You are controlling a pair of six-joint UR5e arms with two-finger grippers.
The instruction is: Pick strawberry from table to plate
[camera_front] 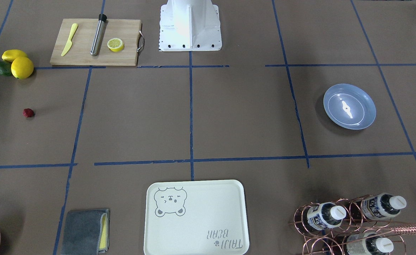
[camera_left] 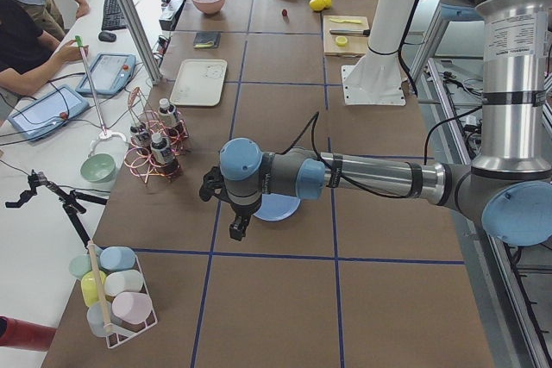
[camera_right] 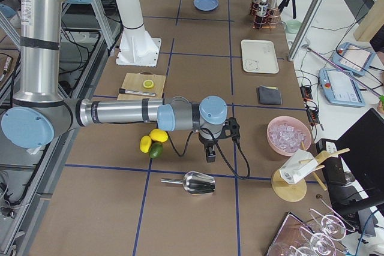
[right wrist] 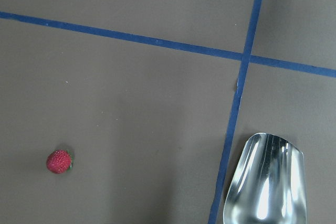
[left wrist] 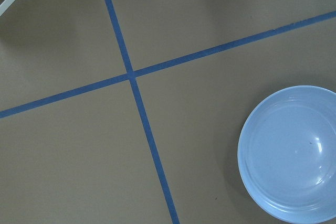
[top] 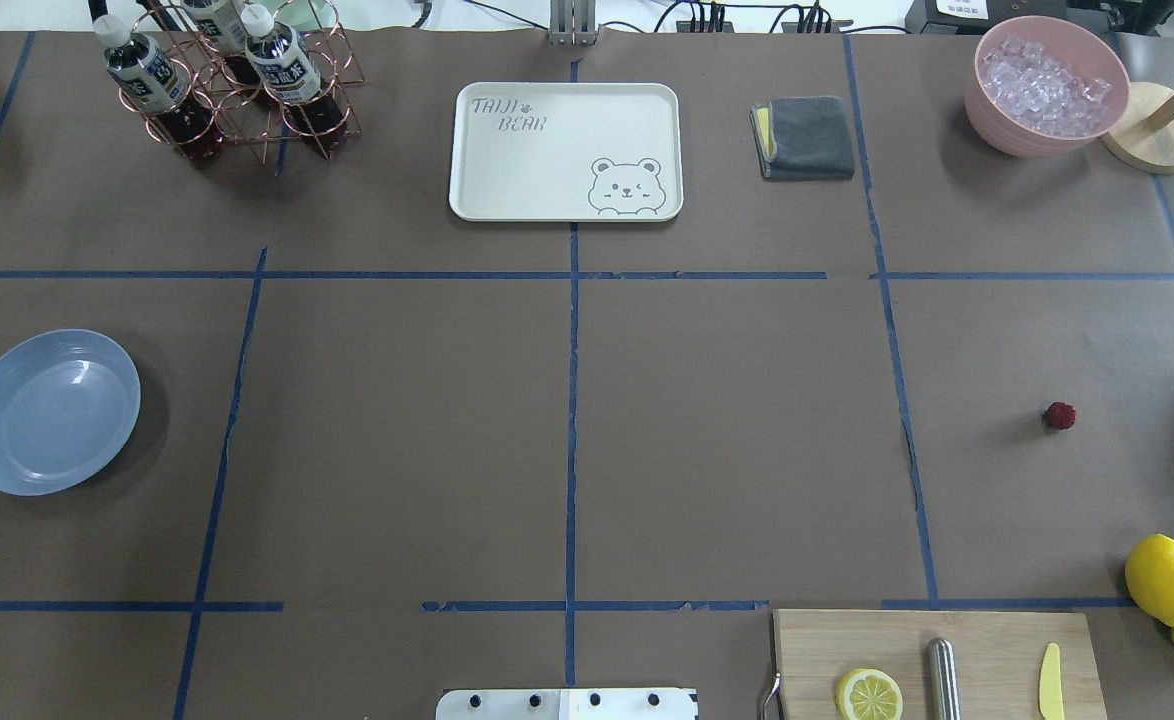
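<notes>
The strawberry (top: 1058, 415) (camera_front: 28, 113), small and dark red, lies alone on the brown table (top: 727, 430) on my right side. In the right wrist view the strawberry (right wrist: 59, 161) is at the lower left. The light-blue plate (top: 50, 411) (camera_front: 349, 106) sits empty far off on my left side, and the left wrist view shows the plate (left wrist: 291, 153) at its lower right. My left gripper (camera_left: 235, 230) hangs beside the plate and my right gripper (camera_right: 210, 155) hangs over the strawberry's area. Both show only in side views, so I cannot tell their state.
Two lemons (top: 1164, 578) and an avocado lie near the strawberry. A cutting board (top: 937, 660) carries a lemon half, a metal rod and a yellow knife. A metal scoop (right wrist: 265, 182), the bear tray (top: 565, 150), a bottle rack (top: 227, 90), a folded cloth (top: 805, 137) and an ice bowl (top: 1047, 85) stand around.
</notes>
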